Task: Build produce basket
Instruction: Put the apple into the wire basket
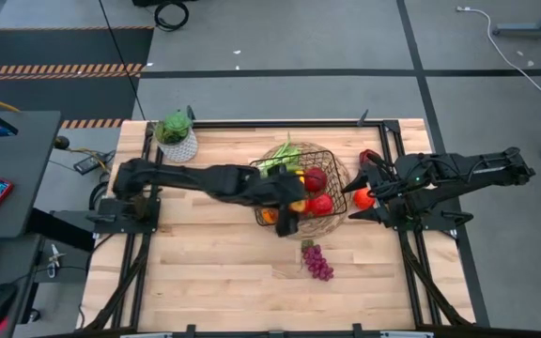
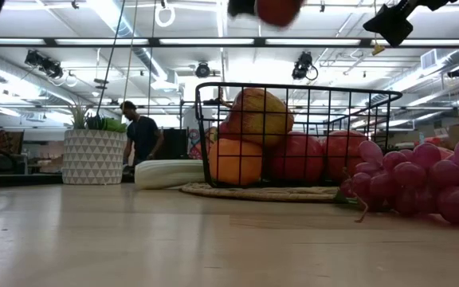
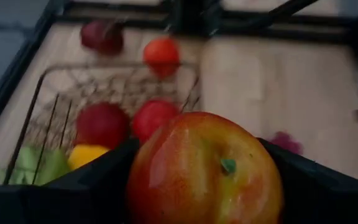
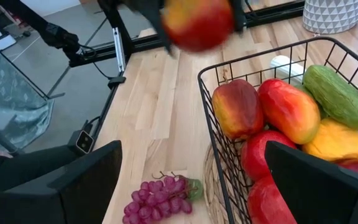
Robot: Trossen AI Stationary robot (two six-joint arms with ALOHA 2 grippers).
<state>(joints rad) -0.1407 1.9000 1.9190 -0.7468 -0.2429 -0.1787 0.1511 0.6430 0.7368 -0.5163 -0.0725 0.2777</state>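
Glossy round apple (image 3: pixel 204 171) pinched by left end effector (image 3: pixel 197 180) over black wire basket (image 4: pixel 272 68); right end effector (image 4: pixel 191 180) spread.

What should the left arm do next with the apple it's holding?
Probably carry it a little farther over the basket, lower it, then open. The left gripper is shut on a red-yellow apple held above the basket's near edge, while the right gripper waits open beside the basket.
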